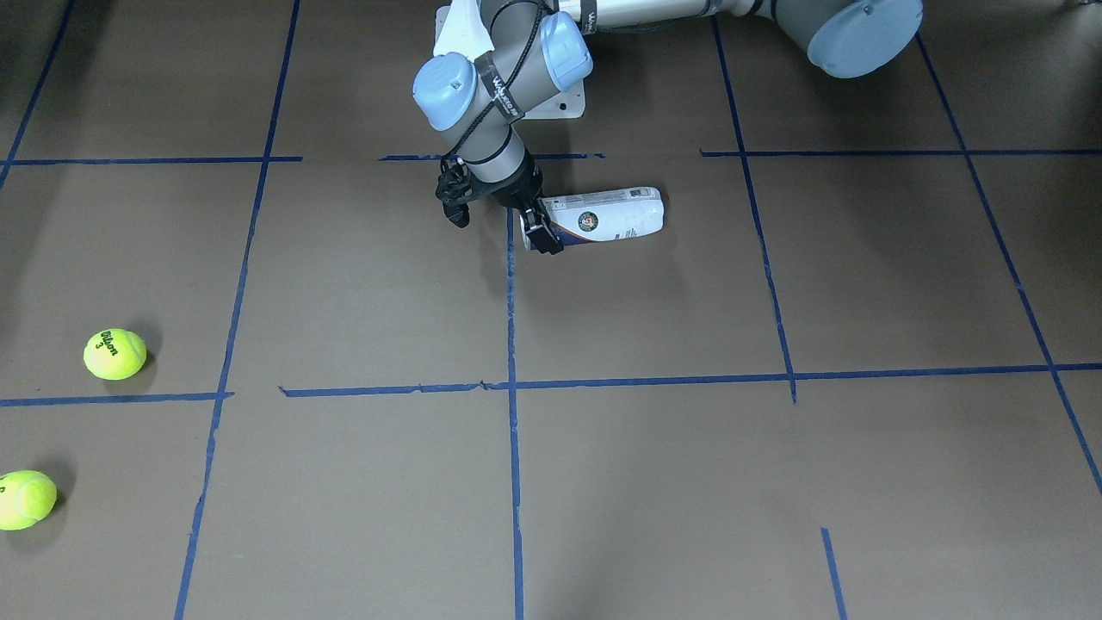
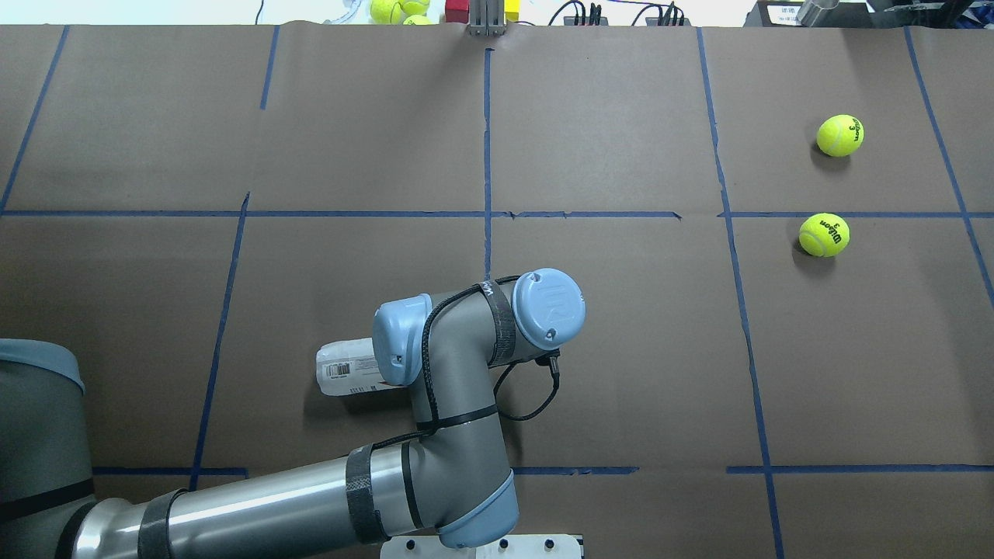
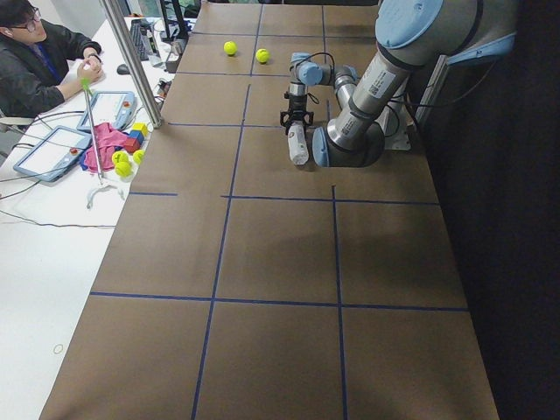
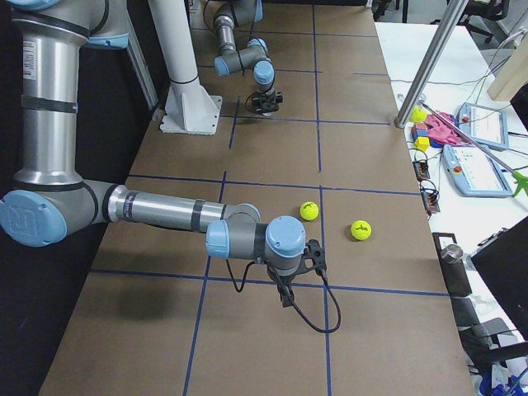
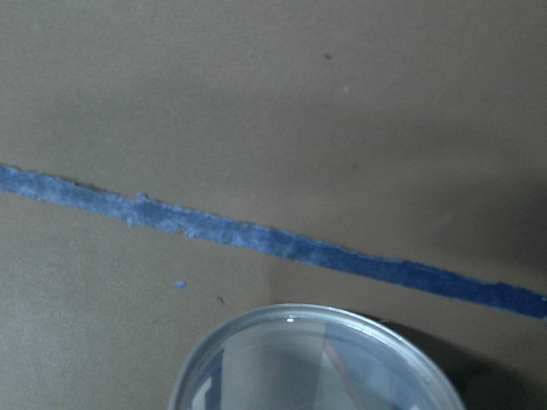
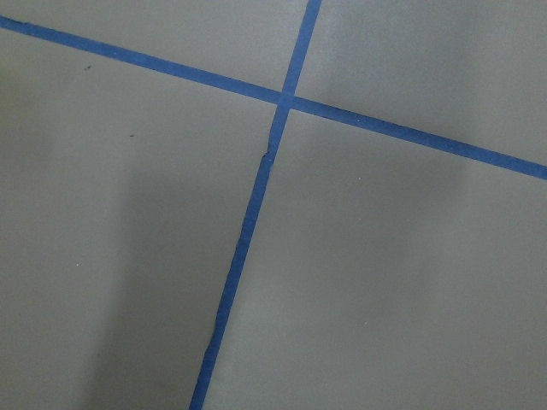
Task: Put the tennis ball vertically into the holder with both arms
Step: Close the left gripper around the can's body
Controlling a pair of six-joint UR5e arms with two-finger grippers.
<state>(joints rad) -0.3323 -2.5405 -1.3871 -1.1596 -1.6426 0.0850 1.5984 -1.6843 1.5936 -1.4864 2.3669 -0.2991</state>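
Left gripper hanging spread wide, gripping nothing, at the mouth end of the can; one finger sitting right at the rim, contact unclear. Can lying on its side on the table, near the robot's base. Right gripper hovering low over the table, well apart; spread wide. One ball and a second ball resting far off. Judging: closing squarely across the rim, then tipping the can upright slowly, is guarding against the thin wall slipping.

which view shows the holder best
Exterior front-facing: the holder lies on its side, label and emblem plain. Overhead, the left arm covers all but one end. Exterior left shows it small; exterior right, too far to tell. Left wrist shows only its rim; right wrist, nothing.
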